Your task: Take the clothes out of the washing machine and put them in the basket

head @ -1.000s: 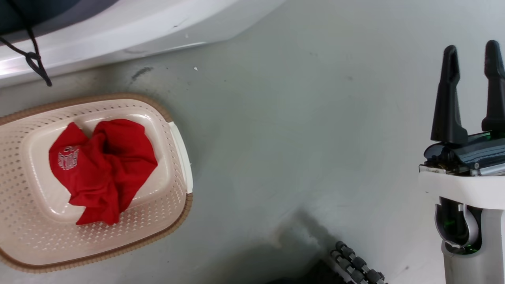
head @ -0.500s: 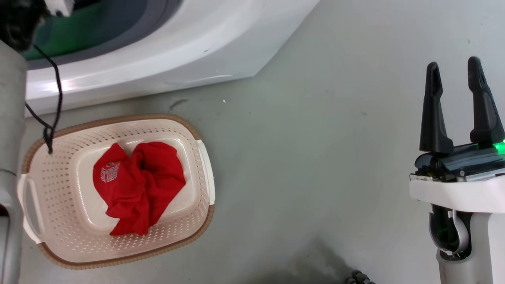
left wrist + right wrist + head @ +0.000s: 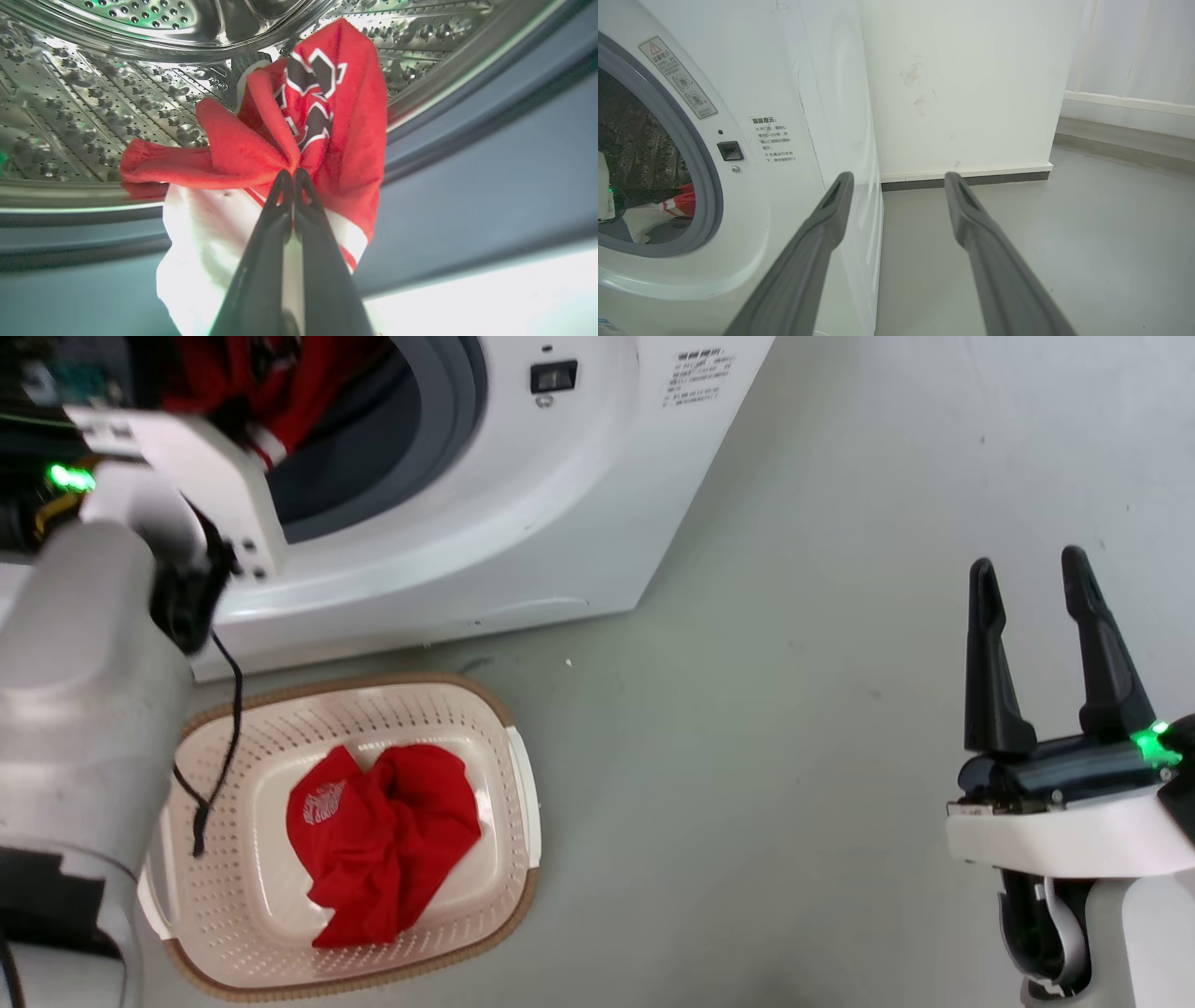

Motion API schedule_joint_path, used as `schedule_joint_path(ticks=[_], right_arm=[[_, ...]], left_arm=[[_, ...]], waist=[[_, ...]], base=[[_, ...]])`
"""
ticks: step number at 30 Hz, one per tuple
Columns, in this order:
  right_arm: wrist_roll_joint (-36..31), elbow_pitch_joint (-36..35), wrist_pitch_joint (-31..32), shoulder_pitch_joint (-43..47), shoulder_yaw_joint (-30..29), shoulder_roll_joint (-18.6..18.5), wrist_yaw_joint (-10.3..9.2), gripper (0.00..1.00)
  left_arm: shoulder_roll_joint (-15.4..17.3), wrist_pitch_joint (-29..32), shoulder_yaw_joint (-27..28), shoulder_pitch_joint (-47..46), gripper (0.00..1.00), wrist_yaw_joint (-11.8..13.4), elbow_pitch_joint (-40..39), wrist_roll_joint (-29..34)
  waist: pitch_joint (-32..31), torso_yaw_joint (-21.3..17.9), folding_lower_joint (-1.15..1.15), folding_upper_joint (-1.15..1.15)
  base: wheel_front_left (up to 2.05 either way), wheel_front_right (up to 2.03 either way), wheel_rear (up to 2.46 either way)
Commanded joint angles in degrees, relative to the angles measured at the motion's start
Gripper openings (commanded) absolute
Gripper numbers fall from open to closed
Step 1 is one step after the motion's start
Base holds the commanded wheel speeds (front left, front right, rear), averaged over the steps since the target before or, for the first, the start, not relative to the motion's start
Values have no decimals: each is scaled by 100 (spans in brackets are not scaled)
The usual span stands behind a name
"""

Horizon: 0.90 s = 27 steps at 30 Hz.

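Note:
Inside the washing machine's (image 3: 523, 523) perforated steel drum (image 3: 93, 107), my left gripper (image 3: 293, 175) is shut on a red jersey (image 3: 327, 116) with white trim and black-and-white lettering. The bunched jersey hangs at the grey porthole rim. In the head view my left arm (image 3: 93, 663) reaches into the porthole, where red cloth (image 3: 271, 392) shows. On the floor in front stands the cream basket (image 3: 373, 683), with a plainer red garment (image 3: 383, 845) crumpled in it. My right gripper (image 3: 1027, 560) is open and holds nothing, off to the right over the floor.
A black cable (image 3: 224, 728) dangles from my left arm over the basket's left side. Grey floor (image 3: 794, 756) stretches right of the machine. In the right wrist view my right gripper (image 3: 899, 176) points at the machine's corner (image 3: 840, 116) and a white wall (image 3: 962, 93).
The head camera has tilted up, bringing the porthole, the red cloth in it and my left arm into view. The basket and its garment lie as before. The right gripper stays open.

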Motion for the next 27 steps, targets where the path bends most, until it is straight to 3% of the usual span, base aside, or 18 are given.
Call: schedule_joint_path(ticks=[1, 16, 27], right_arm=[[-52, 15, -11, 132, -15, 1, -4, 100], [-320, 135, -11, 798, -7, 1, -4, 100], [-390, 185, -11, 1217, -19, 2, -4, 100]], left_arm=[[30, -164, -126, 241, 0, -8, -55, -67], [-137, -1524, -721, 1811, 0, -8, -502, -462], [-168, -1803, -885, 3102, 0, 238, -1347, -451]], waist=[[-333, 86, 0, 0], [-1476, 524, 0, 0], [-2091, 679, 0, 0]], base=[[0, 0, 0], [0, 0, 0], [0, 0, 0]])
